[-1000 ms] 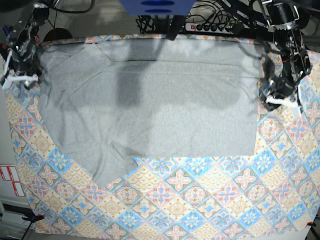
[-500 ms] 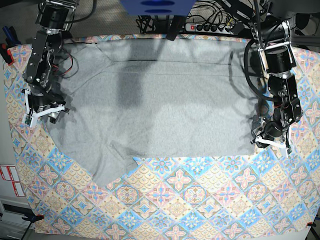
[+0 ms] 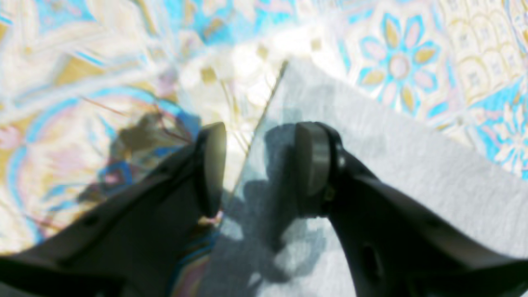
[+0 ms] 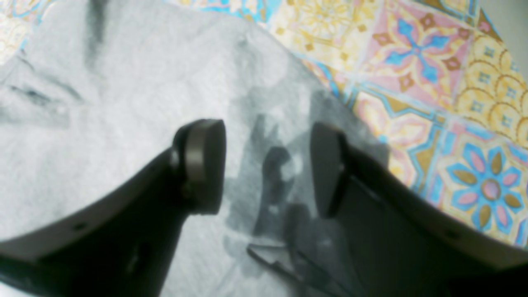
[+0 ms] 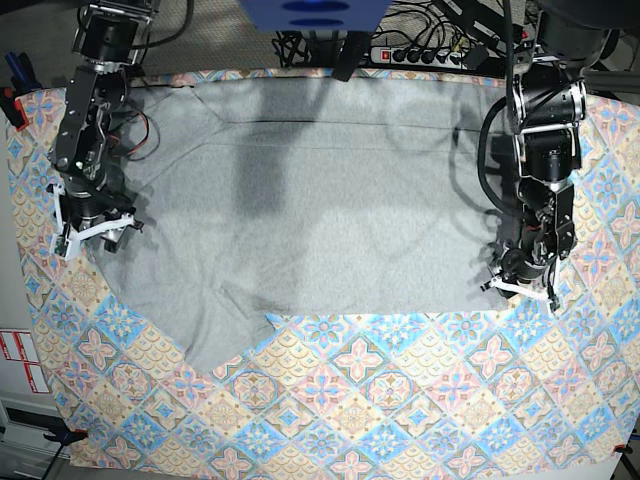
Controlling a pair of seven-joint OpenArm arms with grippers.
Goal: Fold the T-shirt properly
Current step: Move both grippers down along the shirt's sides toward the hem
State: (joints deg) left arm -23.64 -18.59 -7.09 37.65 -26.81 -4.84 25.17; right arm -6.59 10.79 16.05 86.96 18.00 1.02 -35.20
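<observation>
The grey T-shirt (image 5: 320,200) lies spread flat across the far half of the patterned cloth (image 5: 400,400), one sleeve pointing toward the front left. My left gripper (image 5: 520,290) is low at the shirt's front right corner. In the left wrist view it (image 3: 262,163) stands open, straddling the T-shirt (image 3: 412,165) edge, one finger over the cloth (image 3: 62,82). My right gripper (image 5: 95,232) is at the shirt's left edge. In the right wrist view it (image 4: 264,167) is open above the T-shirt (image 4: 123,103), close to the border with the cloth (image 4: 433,82).
A power strip (image 5: 420,52) and tangled cables lie behind the table's far edge, beside a blue block (image 5: 310,12). Red-and-white labels (image 5: 20,360) sit off the table's left side. The front half of the patterned cloth lies bare.
Both arms have swung from the far corners toward the front along the shirt's sides. The left gripper has shifted inward to the front right corner. Both jaws stay open.
</observation>
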